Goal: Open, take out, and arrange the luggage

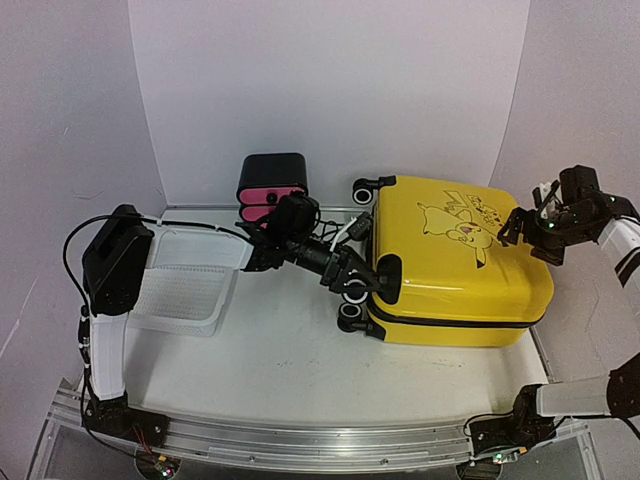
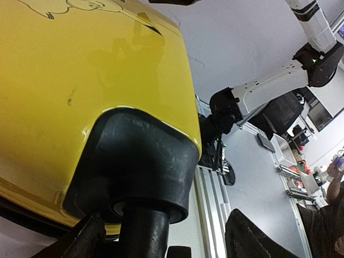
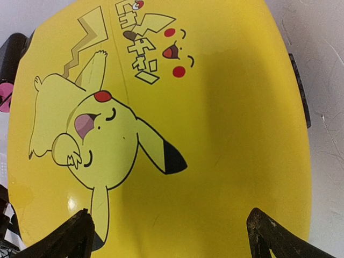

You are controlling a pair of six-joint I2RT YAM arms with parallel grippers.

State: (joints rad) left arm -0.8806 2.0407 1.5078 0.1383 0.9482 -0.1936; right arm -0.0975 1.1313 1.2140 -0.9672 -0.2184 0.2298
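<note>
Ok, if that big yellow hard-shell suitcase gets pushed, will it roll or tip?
The yellow hard-shell suitcase lies flat on its broad side, so it probably won't tip. Its black wheels stick out sideways, so it would likely slide, not roll. The glossy shell looks stiff and probably slippery.

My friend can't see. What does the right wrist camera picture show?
A yellow suitcase lid fills the picture, with a black-outlined cartoon drawing of a smiling creature on it. The right gripper is open, its two dark fingers poking in at the bottom corners.
</note>
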